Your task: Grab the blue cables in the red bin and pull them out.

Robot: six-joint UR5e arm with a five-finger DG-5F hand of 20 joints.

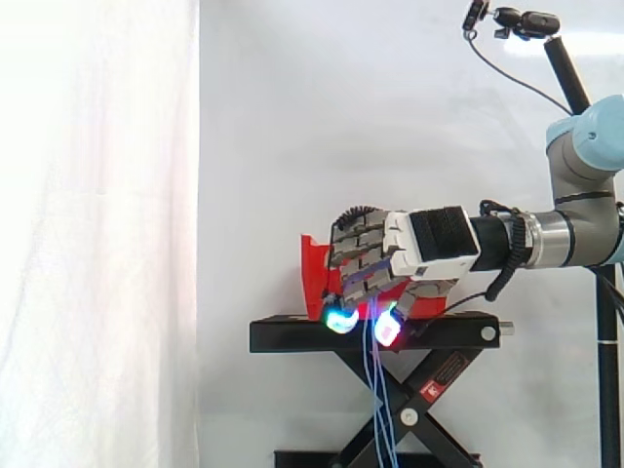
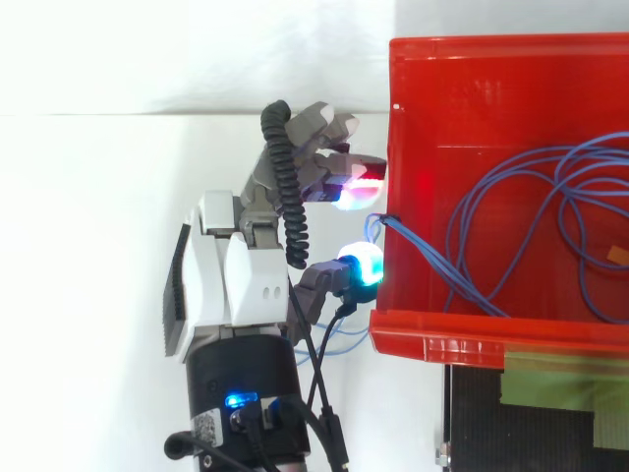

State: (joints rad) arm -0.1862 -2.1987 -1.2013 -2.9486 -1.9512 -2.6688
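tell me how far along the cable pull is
Done: a length of the blue cables already hangs over the rim of the red bin, down past the black stand. In hand: the fingers of the hand pinch them at that rim. Left: most loops lie inside the bin.

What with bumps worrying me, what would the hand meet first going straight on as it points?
The hand would likely meet the red bin's wall first, where the blue cables hang over it.

White curtain (image 1: 97, 234) on L, brightly lit; plain white wall (image 1: 390, 117) behind. Black scissor stand (image 1: 380, 336) low centre. Small camera (image 1: 526, 21) on pole, top R.
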